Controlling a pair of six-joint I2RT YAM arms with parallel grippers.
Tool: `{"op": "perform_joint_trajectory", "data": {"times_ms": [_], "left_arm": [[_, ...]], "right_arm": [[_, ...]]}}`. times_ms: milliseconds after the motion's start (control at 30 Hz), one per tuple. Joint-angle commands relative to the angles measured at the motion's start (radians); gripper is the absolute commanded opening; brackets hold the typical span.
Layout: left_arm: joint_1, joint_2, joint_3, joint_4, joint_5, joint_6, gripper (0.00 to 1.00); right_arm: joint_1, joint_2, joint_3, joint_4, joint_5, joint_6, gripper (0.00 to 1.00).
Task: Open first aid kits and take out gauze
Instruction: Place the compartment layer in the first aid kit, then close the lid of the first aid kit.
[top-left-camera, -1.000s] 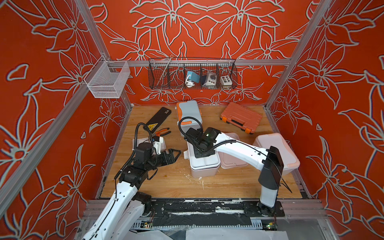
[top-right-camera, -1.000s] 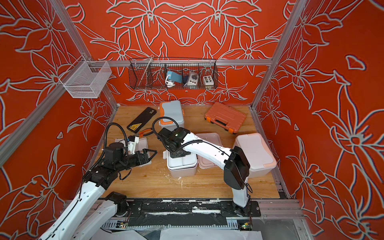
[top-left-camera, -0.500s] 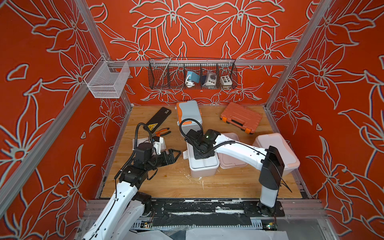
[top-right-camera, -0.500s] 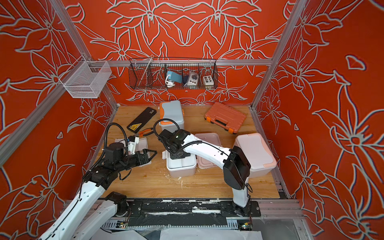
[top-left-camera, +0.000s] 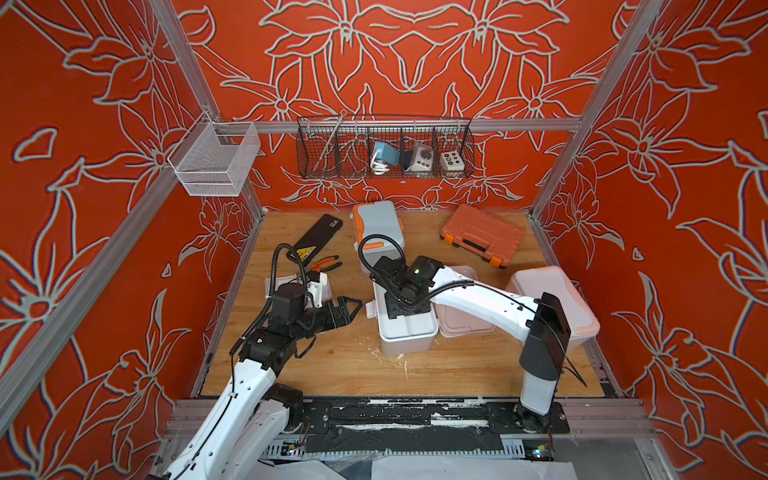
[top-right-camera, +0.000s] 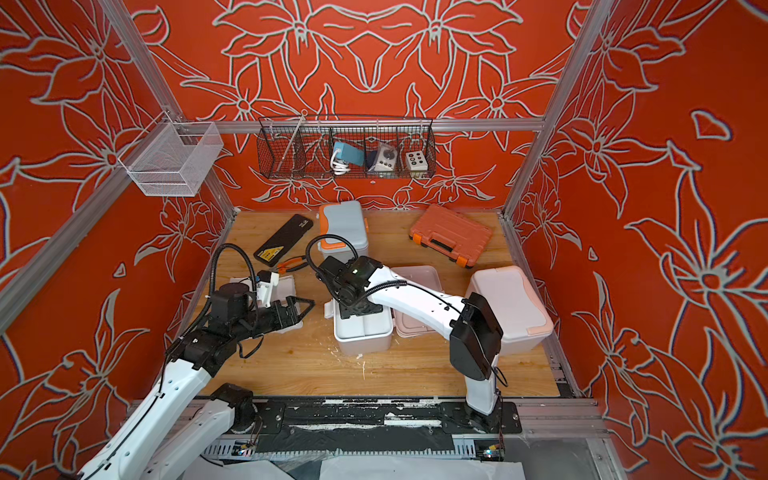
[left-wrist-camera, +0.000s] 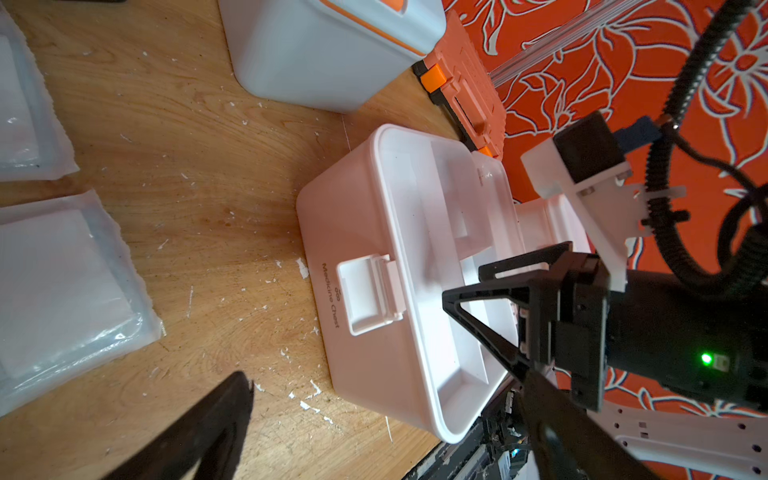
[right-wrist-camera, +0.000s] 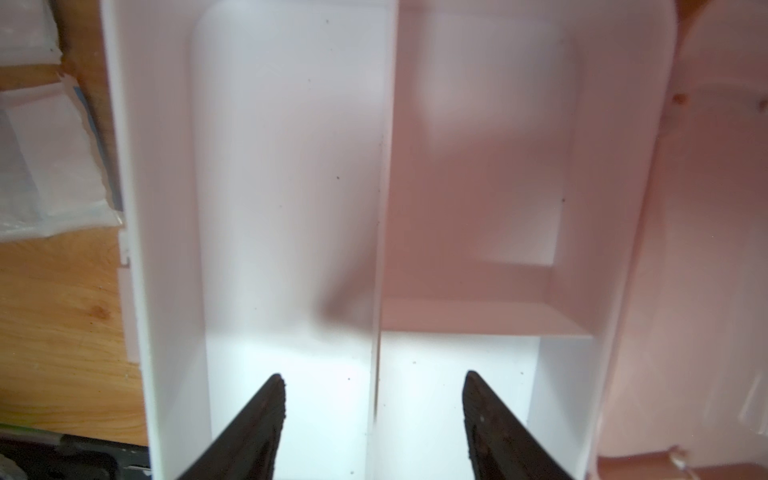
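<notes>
The dusty pink first aid kit (top-left-camera: 409, 332) stands open mid-table, its lid (top-left-camera: 465, 320) laid back to the right. My right gripper (top-left-camera: 395, 309) hangs over its white tray (right-wrist-camera: 291, 208), open, its fingers either side of the tray's divider (right-wrist-camera: 384, 187) and holding nothing. No gauze shows in the tray's compartments. Two gauze pads (left-wrist-camera: 62, 291) (left-wrist-camera: 16, 104) lie on the wood to the left. My left gripper (top-left-camera: 353, 305) is open and empty just left of the kit's latch (left-wrist-camera: 370, 295). The blue-grey kit (top-left-camera: 378, 226) and the white kit (top-left-camera: 552, 299) are shut.
An orange tool case (top-left-camera: 482, 239) lies at the back right and a long black case (top-left-camera: 316, 239) at the back left, with orange-handled pliers (top-left-camera: 326, 264) beside it. A wire basket (top-left-camera: 384, 149) hangs on the back wall. White crumbs dot the wood.
My right gripper was shut over the open kit's tray and now stands open. The left arm has not moved.
</notes>
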Motion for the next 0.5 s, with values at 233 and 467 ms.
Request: {"op": "perform_joint_trajectory", "data": {"times_ms": [233, 467], "left_arm": [[-0.007, 0.038, 0.042, 0.003, 0.014, -0.004, 0.98], [-0.021, 0.058, 0.046, 0.009, -0.002, -0.015, 0.98]], "right_arm": [[-0.038, -0.217, -0.049, 0.013, 0.059, -0.109, 0.91], [-0.114, -0.261, -0.125, 0.193, -0.126, -0.224, 0.74]]}}
